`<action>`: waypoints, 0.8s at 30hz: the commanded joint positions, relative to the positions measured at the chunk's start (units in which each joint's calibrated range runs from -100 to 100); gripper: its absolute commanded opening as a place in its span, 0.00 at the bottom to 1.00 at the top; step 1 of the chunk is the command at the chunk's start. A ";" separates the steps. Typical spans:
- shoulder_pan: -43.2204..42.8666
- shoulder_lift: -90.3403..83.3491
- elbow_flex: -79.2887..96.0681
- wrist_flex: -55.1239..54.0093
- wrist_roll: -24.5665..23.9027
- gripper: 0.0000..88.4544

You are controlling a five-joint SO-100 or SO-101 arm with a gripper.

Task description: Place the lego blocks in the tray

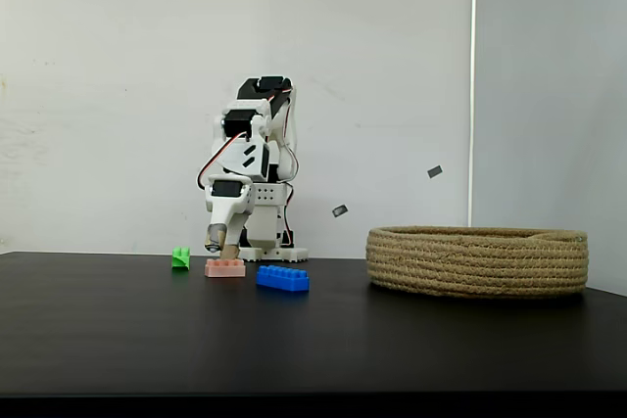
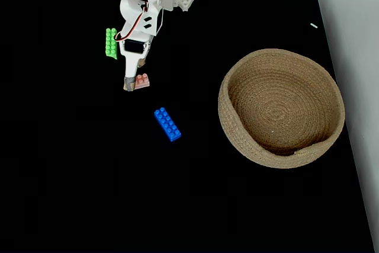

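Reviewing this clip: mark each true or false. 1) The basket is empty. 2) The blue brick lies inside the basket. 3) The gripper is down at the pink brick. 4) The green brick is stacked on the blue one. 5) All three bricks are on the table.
1) True: the basket holds no bricks in the top-down fixed view.
2) False: the blue brick lies on the table, apart from the basket.
3) True: the gripper is down at the pink brick.
4) False: the green brick lies alone, beside the arm.
5) True.
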State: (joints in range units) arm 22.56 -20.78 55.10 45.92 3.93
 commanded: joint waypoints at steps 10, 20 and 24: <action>-1.53 6.51 -6.81 -1.31 2.30 0.36; -1.12 7.54 -6.27 -8.06 2.49 0.21; -2.19 7.02 -5.63 -8.06 3.52 0.00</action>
State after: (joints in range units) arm 21.17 -13.32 49.80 38.29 6.62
